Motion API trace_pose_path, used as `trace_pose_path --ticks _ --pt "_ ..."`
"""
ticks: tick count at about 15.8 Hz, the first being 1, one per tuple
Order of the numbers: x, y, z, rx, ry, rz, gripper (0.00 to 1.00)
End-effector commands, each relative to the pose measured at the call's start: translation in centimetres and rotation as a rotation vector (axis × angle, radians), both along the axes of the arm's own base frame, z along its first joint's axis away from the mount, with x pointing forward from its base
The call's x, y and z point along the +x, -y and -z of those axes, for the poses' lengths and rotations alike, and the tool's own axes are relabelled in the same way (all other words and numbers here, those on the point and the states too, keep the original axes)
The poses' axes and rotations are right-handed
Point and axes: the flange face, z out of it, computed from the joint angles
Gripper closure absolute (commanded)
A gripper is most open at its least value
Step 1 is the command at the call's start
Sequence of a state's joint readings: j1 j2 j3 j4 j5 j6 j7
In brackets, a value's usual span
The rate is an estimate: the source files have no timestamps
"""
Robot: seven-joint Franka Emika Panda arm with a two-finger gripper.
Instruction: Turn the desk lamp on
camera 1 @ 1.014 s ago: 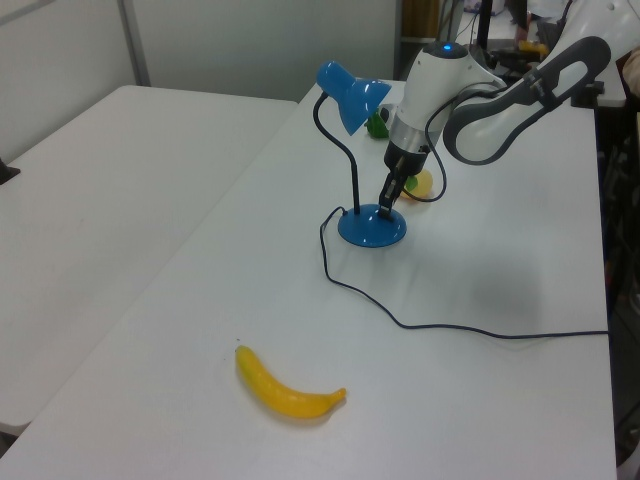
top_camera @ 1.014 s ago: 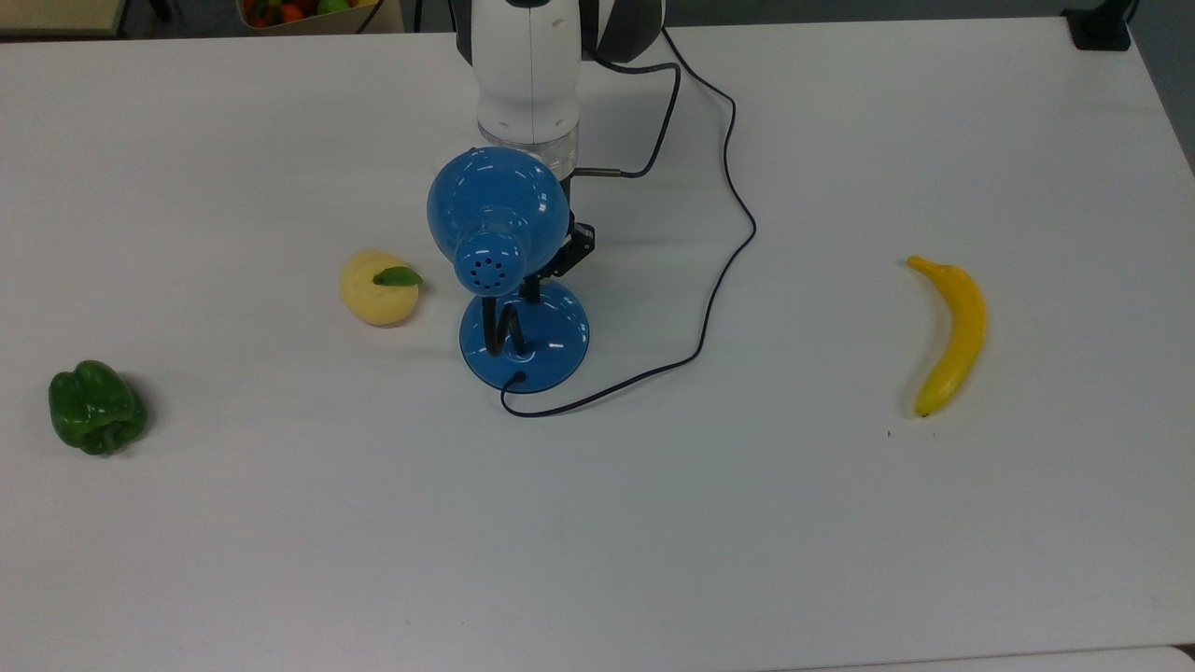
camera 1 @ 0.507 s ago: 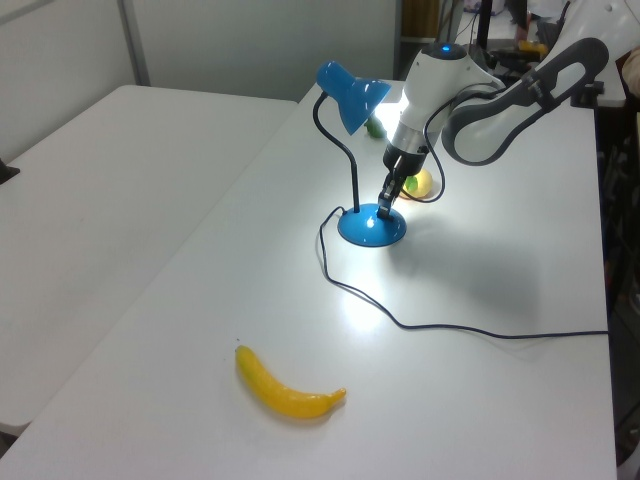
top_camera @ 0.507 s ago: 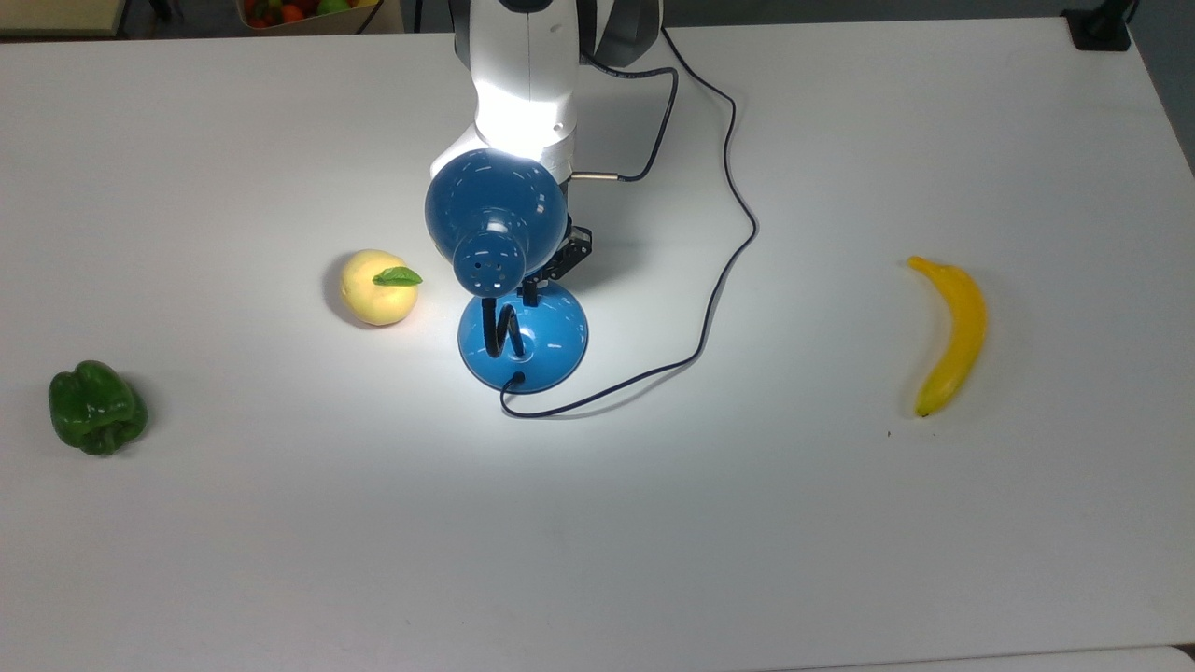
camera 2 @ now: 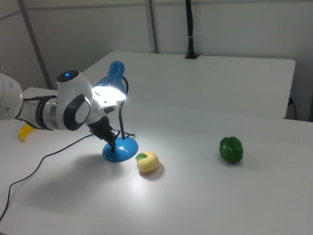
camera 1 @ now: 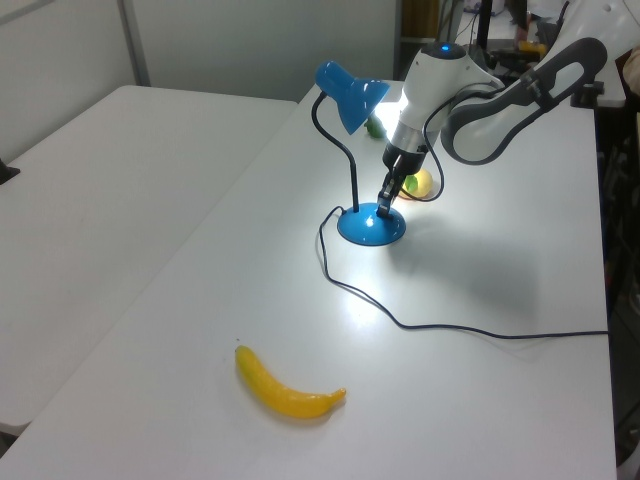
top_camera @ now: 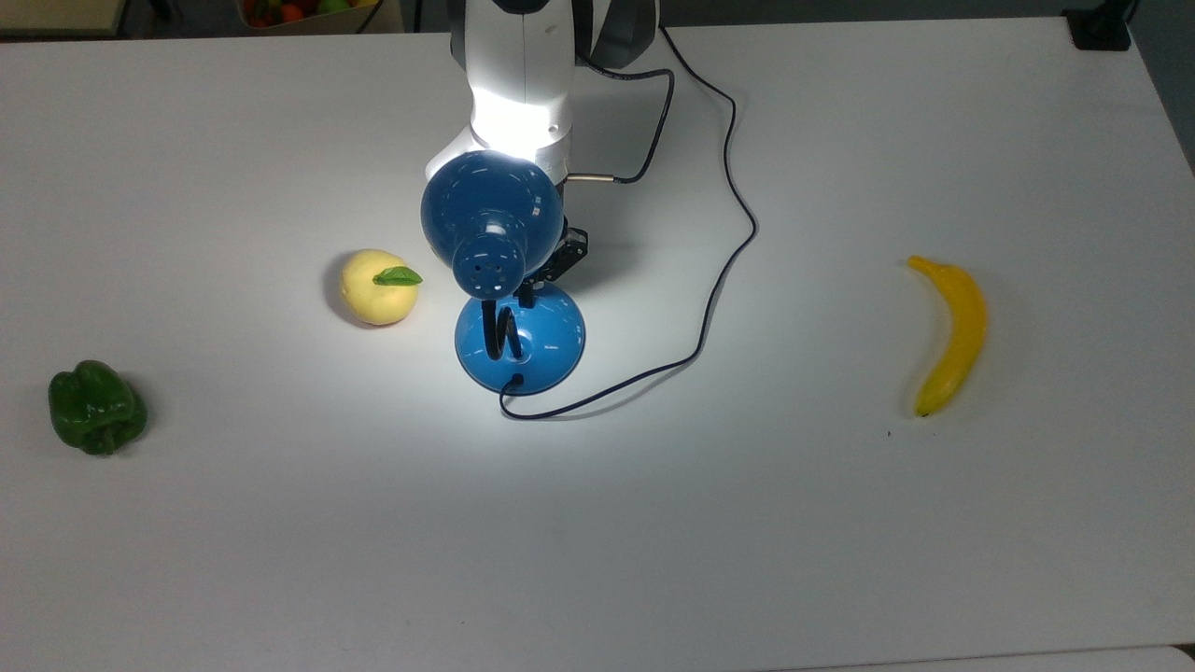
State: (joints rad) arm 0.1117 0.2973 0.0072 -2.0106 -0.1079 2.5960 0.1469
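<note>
Desk lamp (top_camera: 518,336) stands mid-table, lit, its light pooled on the white table (top_camera: 840,523). The gripper (camera 1: 386,197) sits tip-down on the base's far edge in the top view, under the shade. Finger state cannot be told. Judged: task achieved; withdrawal runs up and back toward the robot's side, away from the base.

The white bench (top_camera: 840,560) fills the room's middle. A pool of bright light lies on its surface. In the left view, a second white table (camera 1: 90,190) stands beside it across a narrow gap. Pale wall panels (camera 2: 234,24) stand behind, with a black pole (camera 2: 189,29) rising in front of them.
</note>
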Motion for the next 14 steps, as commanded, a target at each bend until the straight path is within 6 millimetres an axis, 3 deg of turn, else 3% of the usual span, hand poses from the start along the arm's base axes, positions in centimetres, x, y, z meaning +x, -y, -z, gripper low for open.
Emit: trace_pose_path --ticks 1,8,14 --pt "-0.7 0.8 -0.9 -0.037 -0.070 0.020 1.00" --pt "-4.1 1.5 -5.6 -0.090 -0.251 0.044 1.00" --pt "-7.8 2.0 -12.9 -0.115 -0.318 0.062 1.00"
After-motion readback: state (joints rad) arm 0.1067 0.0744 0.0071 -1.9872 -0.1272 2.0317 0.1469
